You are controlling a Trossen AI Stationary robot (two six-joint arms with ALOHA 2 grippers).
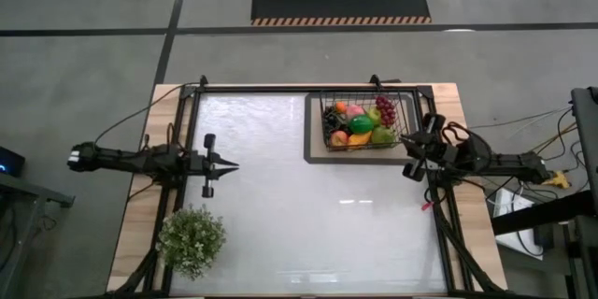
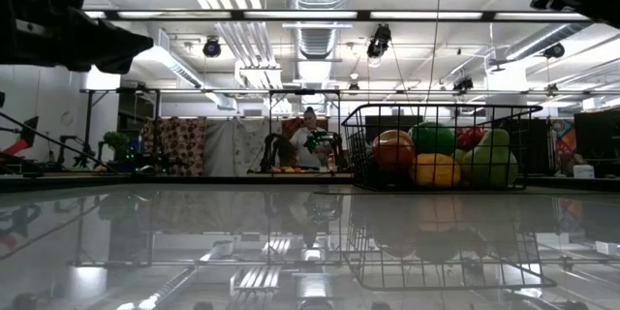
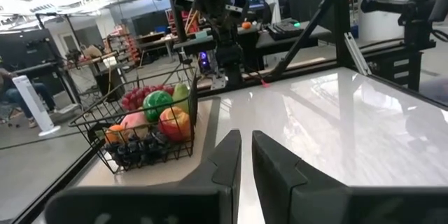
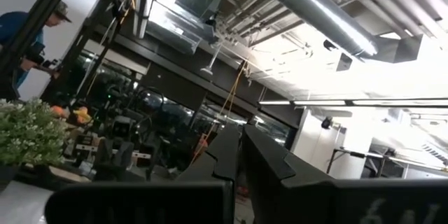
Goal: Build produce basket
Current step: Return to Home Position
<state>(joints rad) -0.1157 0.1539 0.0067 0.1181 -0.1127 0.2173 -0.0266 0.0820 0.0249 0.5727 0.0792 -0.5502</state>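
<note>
Sitting on a pale board (image 1: 314, 131) toward the bench's (image 1: 299, 206) far right corner, the basket (image 1: 366, 94) is carrying a heaped pile of produce (image 1: 362, 123), and no fruit is lying loose on the bench. These toy pieces are probably light, hard and smooth, so round ones are likely to roll or slip from a pinch, while the knobbly grapes are offering surer purchase. Stiff wire is giving the basket a firm rim to grip, though tipping it is liable to shift the load. The left gripper (image 3: 245, 136) is raised at the bench's left side near the plant (image 1: 192, 239), aiming across at the basket, its fingers nearly pressed together and empty. The right gripper (image 4: 241, 131) is hovering just beside the basket's right wall, tilting upward toward the ceiling, its fingers also almost closed on nothing.
</note>
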